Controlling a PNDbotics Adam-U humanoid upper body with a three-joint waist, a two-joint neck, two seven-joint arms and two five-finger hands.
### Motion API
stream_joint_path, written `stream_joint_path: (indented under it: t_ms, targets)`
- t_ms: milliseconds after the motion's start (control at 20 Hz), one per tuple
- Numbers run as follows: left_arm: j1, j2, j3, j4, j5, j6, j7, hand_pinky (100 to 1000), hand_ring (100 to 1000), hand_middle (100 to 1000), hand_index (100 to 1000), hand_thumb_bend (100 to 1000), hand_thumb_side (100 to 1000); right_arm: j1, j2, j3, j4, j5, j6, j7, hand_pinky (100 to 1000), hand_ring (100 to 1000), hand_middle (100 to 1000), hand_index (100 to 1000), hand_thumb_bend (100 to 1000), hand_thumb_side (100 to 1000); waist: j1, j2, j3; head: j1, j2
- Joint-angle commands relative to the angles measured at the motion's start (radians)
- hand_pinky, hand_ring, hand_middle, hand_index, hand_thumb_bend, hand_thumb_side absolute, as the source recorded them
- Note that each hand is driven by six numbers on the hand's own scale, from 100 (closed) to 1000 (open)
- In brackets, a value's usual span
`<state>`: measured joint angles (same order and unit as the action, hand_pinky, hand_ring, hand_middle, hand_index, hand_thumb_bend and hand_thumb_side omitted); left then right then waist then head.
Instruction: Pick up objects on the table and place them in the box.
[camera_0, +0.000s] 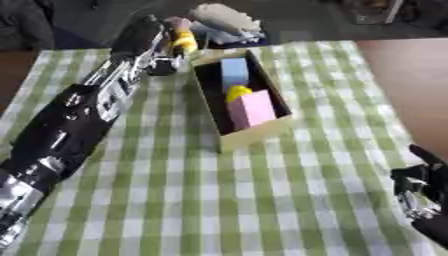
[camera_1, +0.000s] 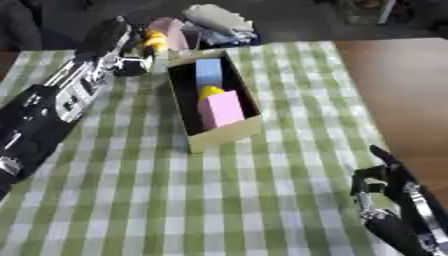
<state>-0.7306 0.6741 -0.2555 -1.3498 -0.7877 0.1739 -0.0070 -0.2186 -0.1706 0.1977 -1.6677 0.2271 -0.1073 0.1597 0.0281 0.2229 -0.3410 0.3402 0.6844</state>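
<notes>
An open cardboard box (camera_0: 255, 135) stands on the green checked cloth, slightly askew. Inside it lie a light blue block (camera_0: 234, 71), a yellow piece (camera_0: 238, 91) and a pink block (camera_0: 252, 109). My left arm stretches from the lower left up to the box's far left corner. There my left hand (camera_0: 150, 41) is curled round a yellow object (camera_0: 185, 41), just outside the box rim. A pinkish shape (camera_1: 167, 27) shows right behind that hand. My right hand (camera_1: 388, 184) rests at the lower right, fingers relaxed and holding nothing.
A cream and white bundle (camera_0: 226, 18) lies at the table's far edge behind the box. Bare brown tabletop (camera_0: 411, 75) runs along the right of the cloth (camera_0: 219, 200).
</notes>
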Motion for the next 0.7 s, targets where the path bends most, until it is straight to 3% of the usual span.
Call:
stream_joint_path:
  t_ms: [50,100,150,200,600,700]
  targets:
    - [-0.009,0.042,-0.045,-0.123,0.001,-0.035,-0.06,529,301,272,429,100,172,-0.007,-0.005,-0.005,-0.009,-0.001,-0.002,0.002,660,781,594,972,100,430,-0.011,-0.006,-0.003,-0.001,-0.012]
    - [-0.007,0.041,-0.058,-0.144,-0.004,-0.043,-0.082,532,307,278,433,100,172,-0.007,-0.005,-0.005,-0.009,-0.001,-0.002,0.002,659,780,594,972,100,431,-0.011,-0.006,-0.004,-0.001,-0.012]
    - [-0.004,0.038,-0.07,-0.156,-0.01,-0.051,-0.104,534,311,283,437,100,100,-0.008,-0.004,-0.005,-0.009,-0.001,-0.002,0.003,659,780,594,972,100,432,-0.01,-0.006,-0.005,-0.001,-0.013]
    - [-0.001,0.033,-0.078,-0.161,-0.017,-0.056,-0.123,535,314,286,439,100,175,-0.008,-0.004,-0.005,-0.009,-0.001,-0.003,0.003,659,780,594,972,100,432,-0.01,-0.006,-0.006,-0.001,-0.013]
    - [0.023,-0.005,-0.1,-0.075,-0.09,-0.075,-0.175,552,349,323,469,100,174,-0.009,-0.002,-0.005,-0.009,-0.001,-0.003,0.004,659,781,594,972,100,430,-0.007,-0.004,-0.008,-0.004,-0.016]
    - [0.029,-0.012,-0.1,-0.045,-0.103,-0.082,-0.19,581,404,386,526,100,181,-0.008,-0.002,-0.006,-0.009,-0.002,-0.003,0.003,659,781,594,972,100,430,-0.008,-0.003,-0.007,-0.003,-0.016]
